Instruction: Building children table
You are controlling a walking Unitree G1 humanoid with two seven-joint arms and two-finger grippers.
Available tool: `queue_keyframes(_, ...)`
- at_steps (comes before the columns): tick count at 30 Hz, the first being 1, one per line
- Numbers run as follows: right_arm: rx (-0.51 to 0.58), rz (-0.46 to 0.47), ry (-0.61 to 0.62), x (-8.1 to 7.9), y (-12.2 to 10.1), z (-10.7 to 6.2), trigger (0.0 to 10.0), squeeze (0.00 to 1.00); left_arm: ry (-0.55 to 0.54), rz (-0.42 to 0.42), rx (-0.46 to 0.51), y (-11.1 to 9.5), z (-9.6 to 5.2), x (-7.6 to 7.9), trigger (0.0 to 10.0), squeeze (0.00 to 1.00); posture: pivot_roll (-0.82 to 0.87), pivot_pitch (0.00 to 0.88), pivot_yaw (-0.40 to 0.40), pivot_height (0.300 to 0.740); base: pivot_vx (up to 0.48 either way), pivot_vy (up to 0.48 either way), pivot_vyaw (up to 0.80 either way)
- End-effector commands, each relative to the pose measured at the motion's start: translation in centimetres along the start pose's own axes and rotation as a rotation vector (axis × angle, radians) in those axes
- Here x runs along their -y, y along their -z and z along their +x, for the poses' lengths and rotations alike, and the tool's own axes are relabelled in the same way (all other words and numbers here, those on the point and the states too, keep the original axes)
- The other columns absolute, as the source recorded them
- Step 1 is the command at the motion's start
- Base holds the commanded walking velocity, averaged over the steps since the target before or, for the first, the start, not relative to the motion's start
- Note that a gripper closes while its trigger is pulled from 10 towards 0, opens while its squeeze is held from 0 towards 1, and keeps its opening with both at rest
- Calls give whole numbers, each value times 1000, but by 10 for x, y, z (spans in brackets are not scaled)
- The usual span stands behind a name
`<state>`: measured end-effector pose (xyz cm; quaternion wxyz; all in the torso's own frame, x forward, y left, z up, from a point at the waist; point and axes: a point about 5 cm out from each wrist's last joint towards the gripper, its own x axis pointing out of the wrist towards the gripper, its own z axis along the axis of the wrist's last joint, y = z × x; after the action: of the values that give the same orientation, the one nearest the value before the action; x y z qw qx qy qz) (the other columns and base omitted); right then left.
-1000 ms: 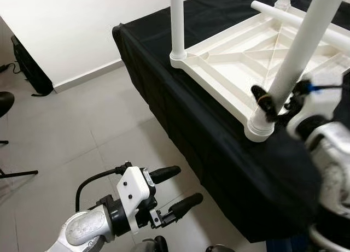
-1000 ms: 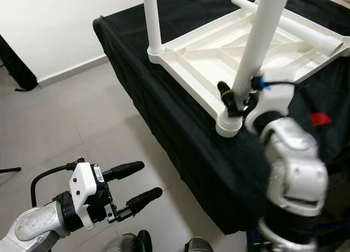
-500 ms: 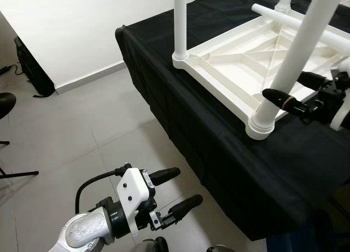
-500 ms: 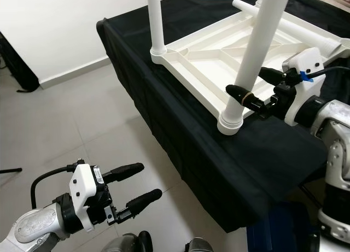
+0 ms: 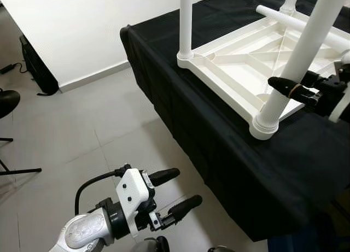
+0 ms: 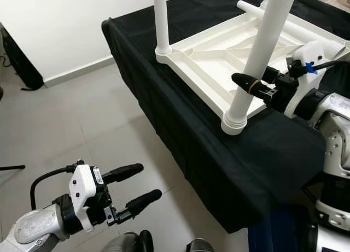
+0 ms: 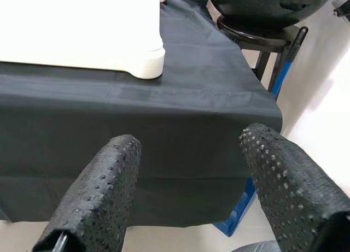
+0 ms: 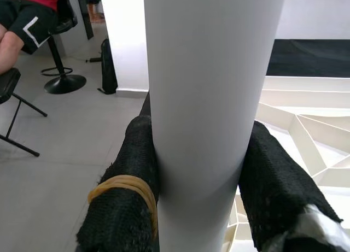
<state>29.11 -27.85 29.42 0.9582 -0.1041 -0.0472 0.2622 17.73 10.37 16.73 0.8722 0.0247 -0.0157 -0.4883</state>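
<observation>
Bench (image 6: pixel 180 137), draped in black cloth, fills the head view from 12 to 4 o'clock. Grey tile floor (image 5: pixel 71 137) at 9 o'clock.

White plastic child's table (image 5: pixel 240 71) lies upside down on the bench, near its front edge. Three legs stand up from the corners; near leg (image 6: pixel 257 60) rises at 2 o'clock, far leg (image 5: pixel 186 22) at 12. A loose tube (image 6: pixel 284 25) lies across the underside.

Right arm reaches in level from 3 o'clock; right pincer (image 6: pixel 257 87) clamped on the near leg, a finger either side, above its socket.

Left arm bent low at 7 o'clock over the floor, left pincer (image 5: pixel 178 193) fingers apart, holding nothing.
</observation>
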Motion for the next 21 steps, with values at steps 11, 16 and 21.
queue_keyframes(11,-209,96,779,-47,55,6,0,0,12,-9,-11,2,1,3,10000,0,-32,222,26,740,0,0,0)
queue_keyframes(16,-191,137,784,-64,56,14,0,0,12,-11,-8,1,1,4,10000,0,-21,224,25,740,0,0,0)
queue_keyframes(21,-175,151,791,-60,51,19,0,0,8,-11,-14,2,-1,3,10000,0,-24,221,26,740,0,0,0)
